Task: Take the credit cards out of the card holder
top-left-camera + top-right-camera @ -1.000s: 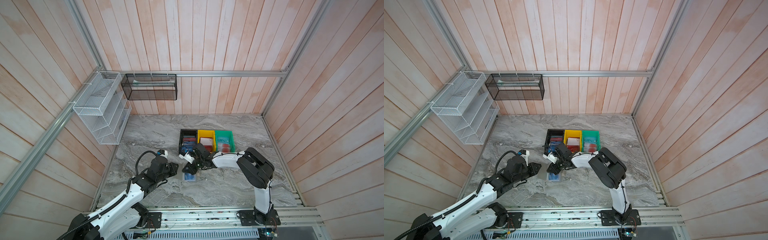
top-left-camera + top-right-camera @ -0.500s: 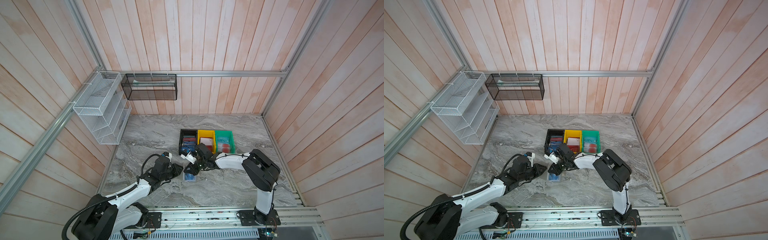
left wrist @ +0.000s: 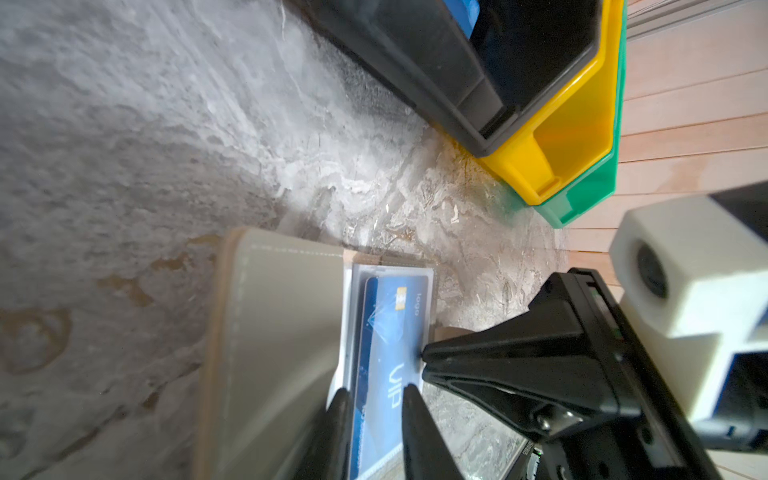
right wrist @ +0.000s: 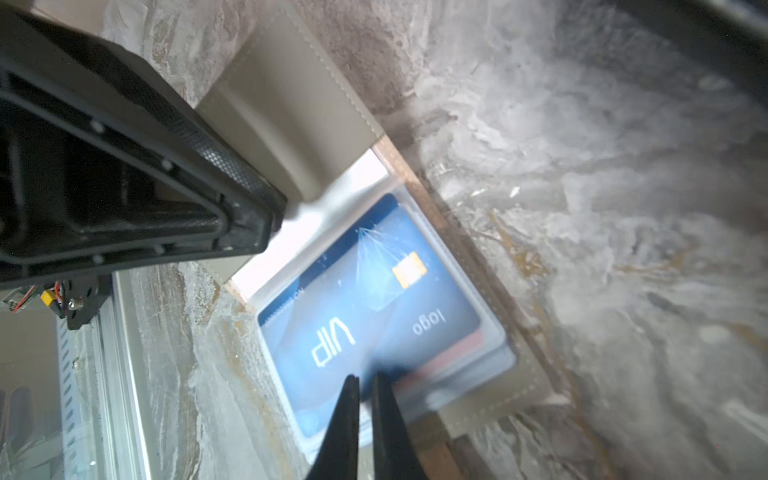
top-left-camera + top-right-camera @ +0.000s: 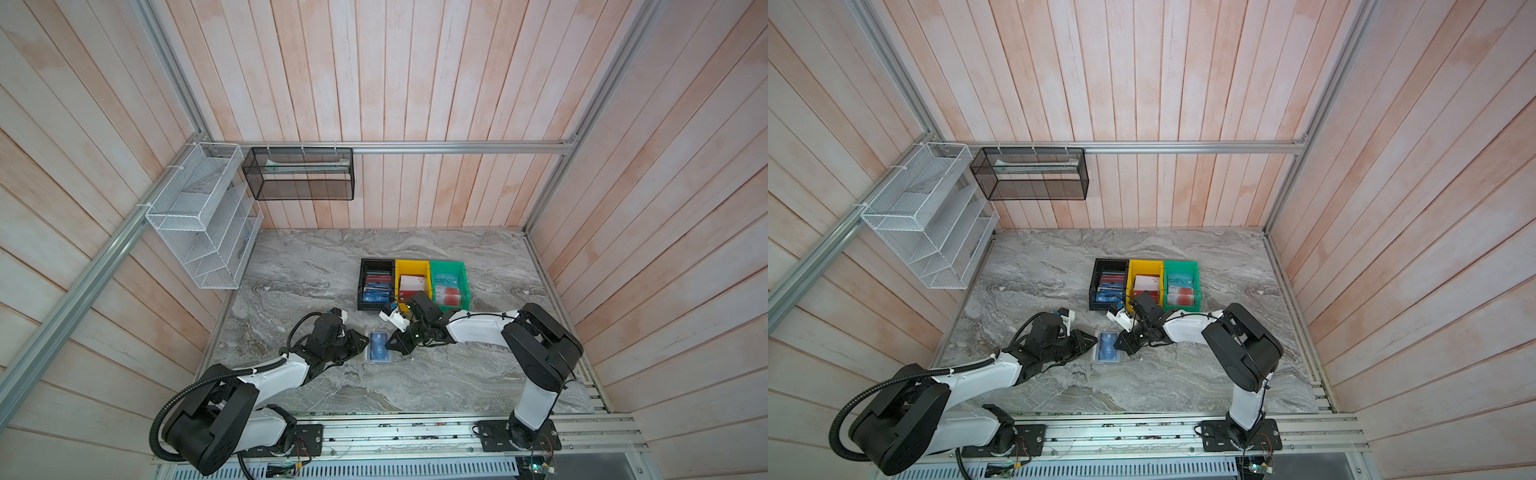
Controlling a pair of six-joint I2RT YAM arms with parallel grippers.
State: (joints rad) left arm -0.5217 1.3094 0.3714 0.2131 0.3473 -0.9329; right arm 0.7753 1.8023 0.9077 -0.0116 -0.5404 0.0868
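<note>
1. Two pairs of jaws meet over one spot. The right jaws are pinched to a thin slit, with their tips at the long edge of a blue plastic card lettered VIP. Whether they actually nip the card I cannot tell.
2. The left jaws stand a little parted and low over the same spot. One tip is by the fold next to the cover and the other is over the blue card.
3. That card sits in the clear sleeve of the small grey-beige stitched booklet card holder, which lies open with its cover swung toward the left arm. The card is skewed in the sleeve, and the edge of a red card peeks out beneath it.
4. The holder rests on the grey marbled worktop, between the two arms.
5. Just beyond it, and apart from it, a black plastic bin, a yellow one and a green one stand side by side. All three hold more cards.
</note>
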